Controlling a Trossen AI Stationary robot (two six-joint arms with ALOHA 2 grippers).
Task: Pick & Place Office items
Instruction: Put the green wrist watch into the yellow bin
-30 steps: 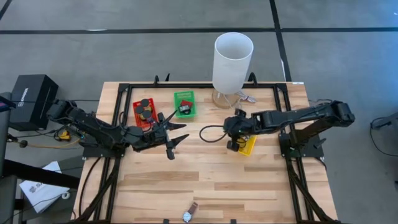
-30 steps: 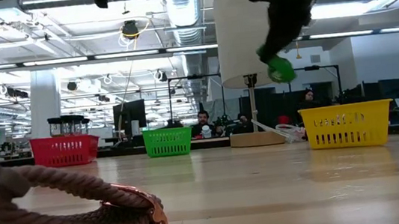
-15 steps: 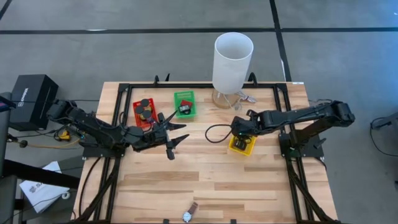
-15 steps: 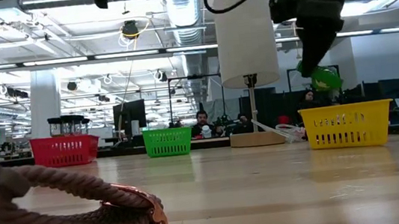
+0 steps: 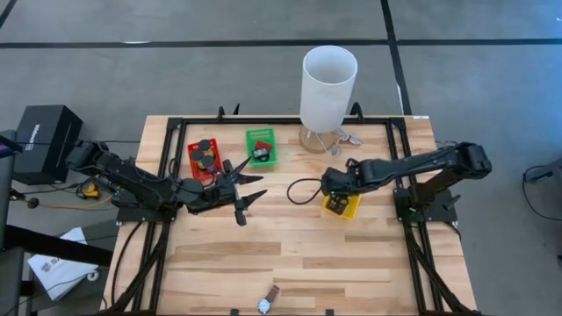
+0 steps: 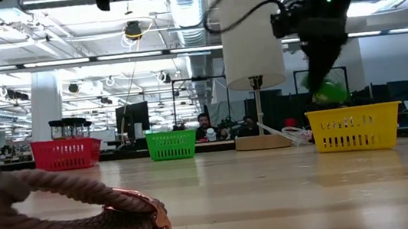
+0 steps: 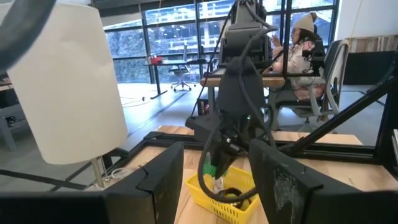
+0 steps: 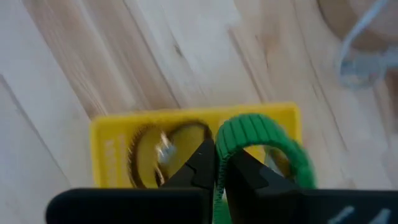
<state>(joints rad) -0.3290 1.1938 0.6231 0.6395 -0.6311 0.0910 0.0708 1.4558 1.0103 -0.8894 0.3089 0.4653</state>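
My right gripper point(image 5: 333, 187) is shut on a green wristwatch's strap point(image 8: 264, 142), just above the yellow bin point(image 5: 344, 206) at the table's right middle; in the low view the green wristwatch hangs over the yellow bin point(image 6: 356, 128). Rings and a clear disc point(image 8: 158, 155) lie in that bin. My left gripper point(image 5: 249, 194) waits open and level beside the red bin point(image 5: 203, 160), with nothing between its fingers. A wristwatch point(image 5: 268, 301) lies at the table's near edge. My right gripper pinches the green watch's strap point(image 8: 222, 142) between its two fingers, one finger point(image 8: 245, 174) in the strap's loop and the other outside. The fingers come from above, slanting steeply down. The green watch stands on edge, lifted clear above the yellow bin.
The red bin holds black cylinders, and the green bin point(image 5: 261, 147) holds a red and a black block. A tall white cylinder point(image 5: 329, 83) stands at the far edge behind the yellow bin. The watch's braided strap point(image 6: 60, 208) fills the low view's near left.
My right gripper has tipped to point more steeply down and has sunk toward the yellow bin, carrying the green wristwatch with it. The watch stays clear of the bin.
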